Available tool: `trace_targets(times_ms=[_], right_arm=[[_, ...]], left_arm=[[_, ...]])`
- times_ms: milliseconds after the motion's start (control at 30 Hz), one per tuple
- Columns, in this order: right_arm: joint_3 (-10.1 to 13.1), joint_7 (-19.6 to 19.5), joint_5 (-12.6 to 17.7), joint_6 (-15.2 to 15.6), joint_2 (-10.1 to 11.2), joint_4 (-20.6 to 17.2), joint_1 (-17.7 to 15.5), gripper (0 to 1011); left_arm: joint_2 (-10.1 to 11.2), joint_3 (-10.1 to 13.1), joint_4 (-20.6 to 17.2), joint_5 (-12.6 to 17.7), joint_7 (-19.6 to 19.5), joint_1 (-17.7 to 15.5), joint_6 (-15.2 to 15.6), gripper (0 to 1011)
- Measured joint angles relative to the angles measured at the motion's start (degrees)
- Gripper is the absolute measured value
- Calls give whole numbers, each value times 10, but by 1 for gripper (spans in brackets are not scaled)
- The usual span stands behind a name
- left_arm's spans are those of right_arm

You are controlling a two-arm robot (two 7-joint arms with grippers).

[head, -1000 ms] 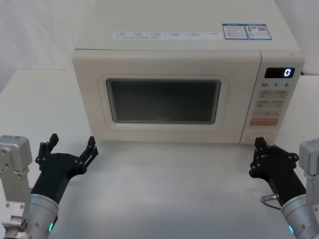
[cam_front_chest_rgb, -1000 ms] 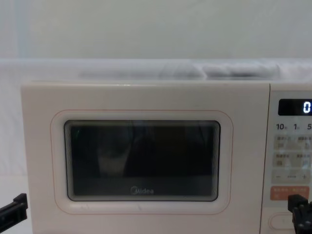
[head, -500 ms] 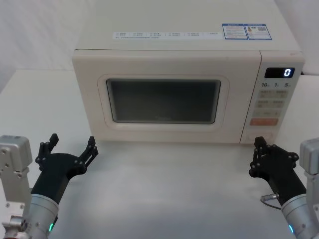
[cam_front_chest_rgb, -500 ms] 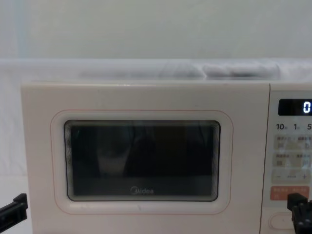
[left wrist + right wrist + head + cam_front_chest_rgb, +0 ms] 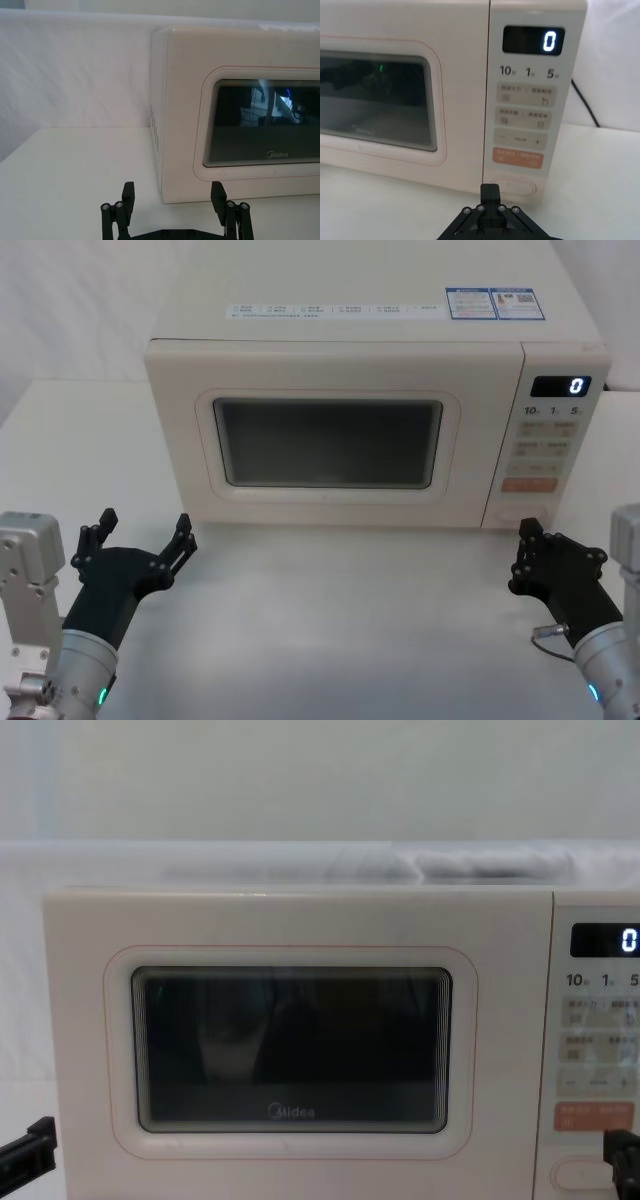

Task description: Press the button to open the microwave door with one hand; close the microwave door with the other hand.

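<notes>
Straight ahead of my right gripper (image 5: 490, 189), just beyond its fingertips pressed together, sits the button (image 5: 513, 188) at the bottom of the control panel (image 5: 523, 120). The microwave door (image 5: 330, 442) is shut. I should push squarely on the button's centre, below the orange key (image 5: 518, 157). My left gripper (image 5: 142, 537) waits spread.

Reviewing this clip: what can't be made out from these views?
- Microwave interior: dark door window in the chest view shows mainly reflections.
- Small key print on the control panel: too fine to read in the right wrist view.
- Right gripper touching the button: the fingers block the gap.
</notes>
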Motion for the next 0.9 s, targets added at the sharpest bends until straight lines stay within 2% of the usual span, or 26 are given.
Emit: trace_targets(times_ms=[167,333,567,900], right_arm=[[4,12,-3,39,-4,2,15,0],[10,23,-8,60,-10,16,31,0],[26,36,1,72,-21,45,46,0],[40,50,16,73,-28,86,68,0]], left_arm=[[0,0,0,0,0,0,0,1001],[0,0,0,0,0,0,0,1001],[0,0,0,0,0,0,0,1001],[0,0,0,0,0,0,0,1001]])
